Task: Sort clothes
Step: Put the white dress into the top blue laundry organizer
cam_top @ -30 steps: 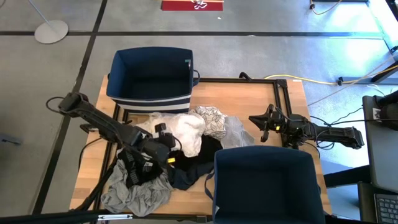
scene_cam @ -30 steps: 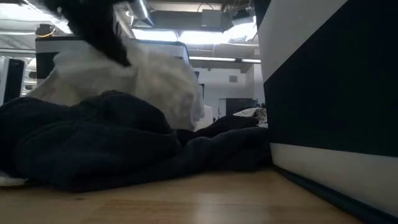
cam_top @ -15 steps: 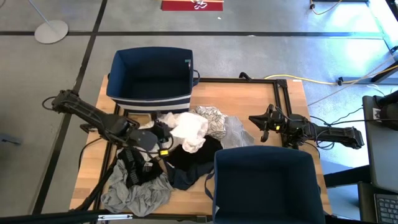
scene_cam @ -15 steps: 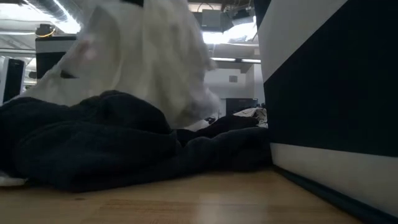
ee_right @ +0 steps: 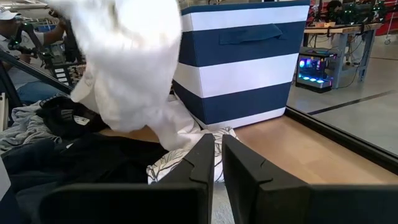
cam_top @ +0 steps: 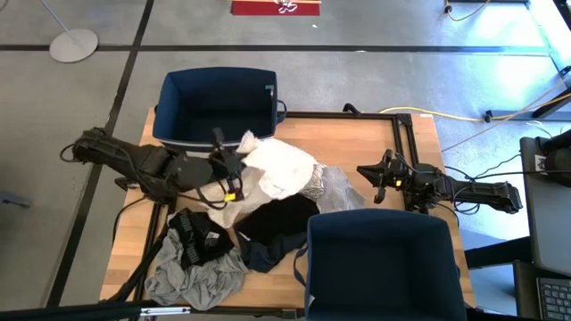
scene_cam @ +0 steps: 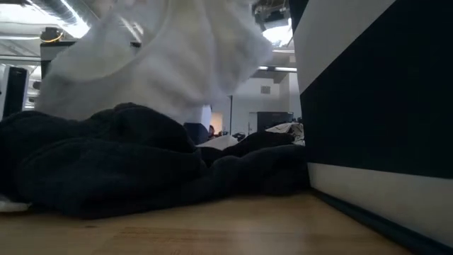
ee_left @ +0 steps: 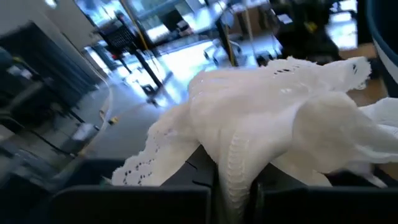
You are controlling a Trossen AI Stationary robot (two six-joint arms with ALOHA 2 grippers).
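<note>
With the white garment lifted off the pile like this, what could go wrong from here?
The left gripper is shut on the white garment, whose loose end drapes over the patterned garment and may drag it along. The cloth hangs below the rim of the far bin, so it could catch on the rim. The pinch looks narrow in the left wrist view, so it might slip. The right gripper waits shut, beside the pile.

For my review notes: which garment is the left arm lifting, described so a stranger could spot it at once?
Start at the navy bin at the table's far edge. Just in front of it, the left gripper has its jaws shut on a white lace-edged garment, raised above the clothes pile. It is the only piece lifted, plain white, unlike the patterned garment and black garment beneath.
</note>
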